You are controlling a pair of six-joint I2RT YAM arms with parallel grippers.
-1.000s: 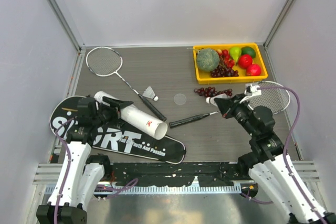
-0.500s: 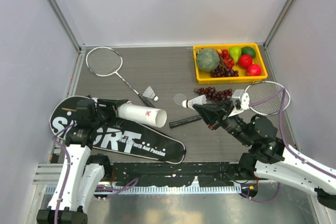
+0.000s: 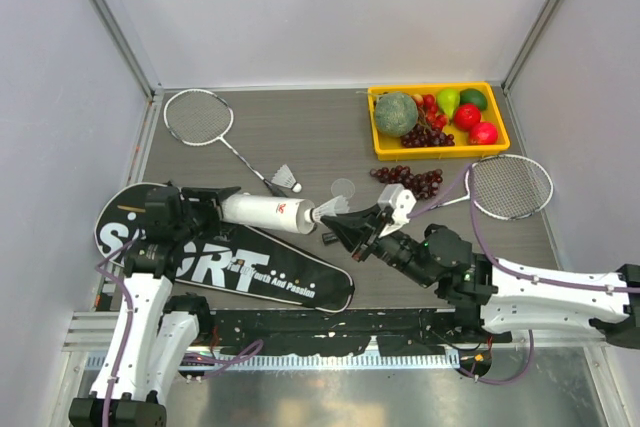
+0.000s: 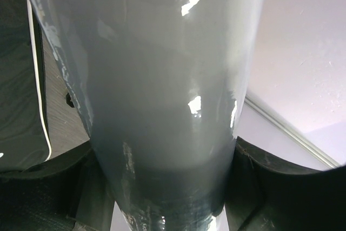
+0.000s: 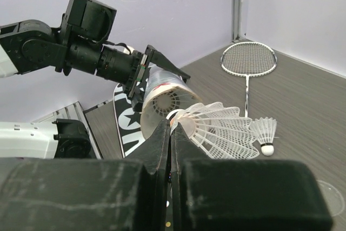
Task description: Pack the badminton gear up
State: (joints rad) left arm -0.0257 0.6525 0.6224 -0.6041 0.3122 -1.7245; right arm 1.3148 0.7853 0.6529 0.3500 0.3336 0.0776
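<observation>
Fingers [image 5: 158, 147] of the right gripper [image 3: 338, 229] are pressed fully together, pinching a white feather shuttlecock [image 5: 213, 129] close to its cork end. The cork points at the open mouth of the white tube [image 3: 272, 212] and sits just beside it; whether they touch cannot be told.

The left gripper [image 3: 207, 209] has its fingers [image 4: 40, 179] spread wide and clamped on either side of the tube's closed end. The tube lies roughly level, mouth toward the right, over the far edge of the black bag [image 3: 225, 265] lettered "SPORT", which lies flat at the near left of the table [image 3: 300, 137].

A second shuttlecock [image 3: 288, 177] rests on the table just beyond the tube, beside the shaft of the far-left racket [image 3: 198, 115]. The right racket [image 3: 510, 187] lies on the right, its shaft running under the right arm. A dark grape bunch [image 3: 408, 178] lies between that racket's head and a small clear disc [image 3: 343, 188], and the yellow tray [image 3: 381, 145] of fruit stands at the far right.
</observation>
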